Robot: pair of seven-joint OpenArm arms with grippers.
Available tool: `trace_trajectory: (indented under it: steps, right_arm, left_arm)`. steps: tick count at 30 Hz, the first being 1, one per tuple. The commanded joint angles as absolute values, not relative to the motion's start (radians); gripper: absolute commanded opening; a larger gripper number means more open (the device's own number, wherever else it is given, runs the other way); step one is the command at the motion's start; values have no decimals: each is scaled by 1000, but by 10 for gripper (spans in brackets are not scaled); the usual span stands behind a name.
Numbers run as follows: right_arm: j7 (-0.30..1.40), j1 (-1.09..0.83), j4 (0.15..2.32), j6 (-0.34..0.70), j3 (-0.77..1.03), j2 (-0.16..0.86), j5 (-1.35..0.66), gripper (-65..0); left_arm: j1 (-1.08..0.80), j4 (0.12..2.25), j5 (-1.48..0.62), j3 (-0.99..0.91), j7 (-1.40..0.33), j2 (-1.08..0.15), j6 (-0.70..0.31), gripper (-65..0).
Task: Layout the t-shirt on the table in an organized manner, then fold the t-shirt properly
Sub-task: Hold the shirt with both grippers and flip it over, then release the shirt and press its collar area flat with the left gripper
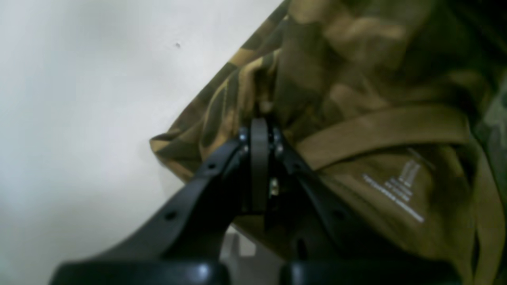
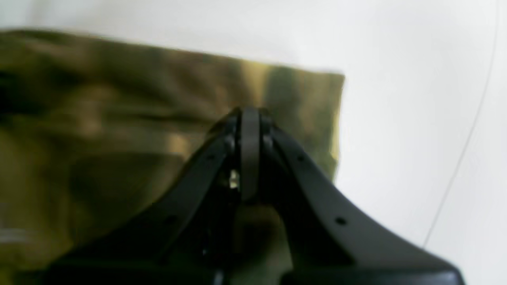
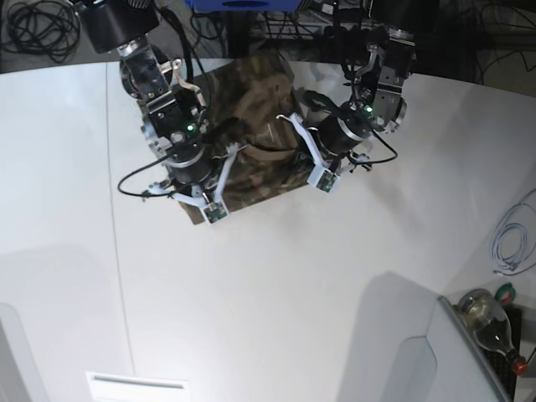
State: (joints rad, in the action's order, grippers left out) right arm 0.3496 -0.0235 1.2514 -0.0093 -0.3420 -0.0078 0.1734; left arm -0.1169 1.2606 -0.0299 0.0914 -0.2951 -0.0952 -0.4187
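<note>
The camouflage t-shirt (image 3: 255, 172) lies bunched at the far middle of the white table (image 3: 293, 293), between my two arms. In the left wrist view my left gripper (image 1: 259, 118) is shut, pinching a fold of the t-shirt (image 1: 340, 79) just beside the tan inner collar (image 1: 380, 132) with its printed label. My right gripper (image 2: 249, 113) is shut too, its tips set into the blurred cloth of the t-shirt (image 2: 119, 118) near a straight edge. In the base view the left gripper (image 3: 287, 120) and right gripper (image 3: 237, 141) stay apart over the shirt.
A thin dark seam (image 3: 117, 251) runs down the table. Black cables (image 3: 38, 25) lie at the back left and a white cable (image 3: 511, 243) at the right edge. A bottle (image 3: 490, 322) stands beside a grey panel (image 3: 435, 360) at the bottom right.
</note>
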Motion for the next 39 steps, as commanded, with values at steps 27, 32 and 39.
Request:
trace_trajectory:
  steps: [27, 32, 39]
  right_arm:
    - [331, -265, 1564, -70, -237, 8, 151, -650]
    - [331, -374, 1762, -70, -179, 8, 150, -650]
    - [331, -398, 1774, -68, -122, 16, 148, -650]
  left_arm:
    - [-113, 1239, -25, 88, -298, -97, -421, -650]
    - [-127, 1342, -36, 88, -306, -102, -421, -650]
    - [-334, 1750, -107, -62, -398, -111, -427, -650]
